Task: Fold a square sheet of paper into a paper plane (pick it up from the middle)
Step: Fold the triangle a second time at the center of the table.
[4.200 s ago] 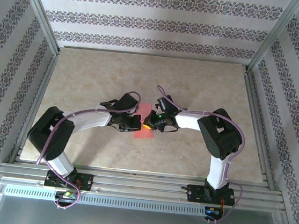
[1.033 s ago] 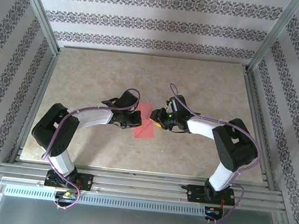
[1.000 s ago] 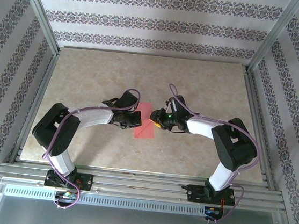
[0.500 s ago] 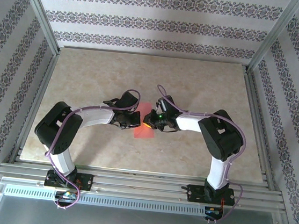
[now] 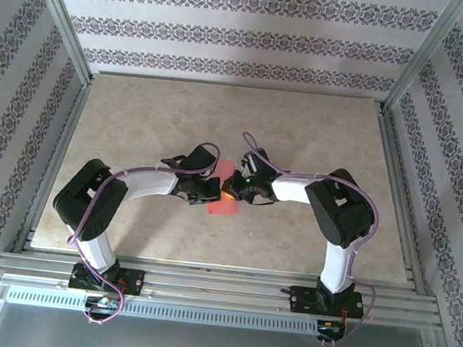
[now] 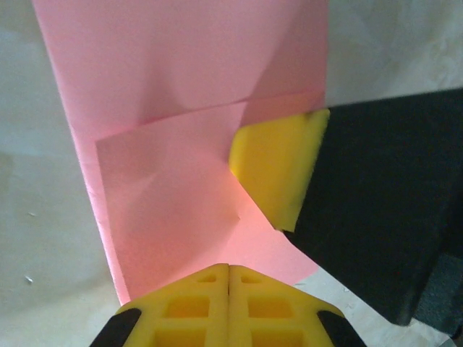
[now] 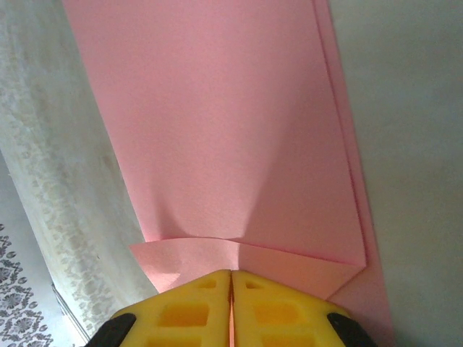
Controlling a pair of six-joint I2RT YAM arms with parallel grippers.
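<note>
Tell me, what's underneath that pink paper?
Pale marble-look tabletop shows around the pink paper, so it likely rests on that. The spot directly beneath is covered.

A salmon-pink square sheet of paper (image 6: 181,79) covers the upper and middle frame, lying on a pale marbled tabletop (image 6: 391,43) that shows along the left edge and in the upper right corner. A folded flap of the same paper overlaps its lower half, with a slanting edge rising to the right. At bottom centre the left gripper (image 6: 229,269) has its yellow ribbed fingers pressed together, tips at the flap's lower point. From the right, the right gripper (image 6: 278,173), a yellow pad on a black body, meets the flap's right corner
</note>
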